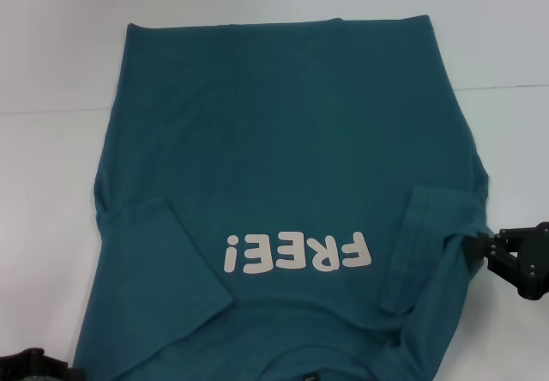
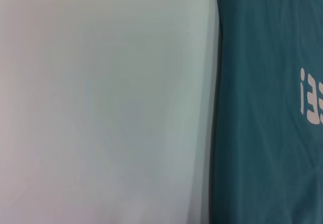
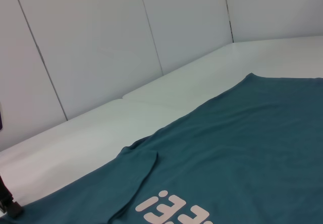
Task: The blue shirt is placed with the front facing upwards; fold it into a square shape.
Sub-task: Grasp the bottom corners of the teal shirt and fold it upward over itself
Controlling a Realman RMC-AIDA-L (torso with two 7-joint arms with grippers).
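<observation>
Your right gripper [image 1: 482, 248] is pinched on the blue shirt [image 1: 283, 141] at its right sleeve edge. Left gripper [image 1: 30, 365] is near-left; can't tell its opening. Shirt is flat on the table [image 1: 51, 55], sleeves tucked in, main folds still ahead.

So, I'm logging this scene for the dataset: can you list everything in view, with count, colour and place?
blue shirt: one, dark teal-blue, spread front-up across the table's middle, both sleeves folded inward
"FREE!" lettering: one, white, on the chest, upside down in the head view
table: one, white, under the shirt
wall panels: several, white, behind the table
left gripper: one, black, near corner, at the shirt's edge
right gripper: one, black, at the shirt's right edge by the sleeve, cloth bunched at its jaws
</observation>
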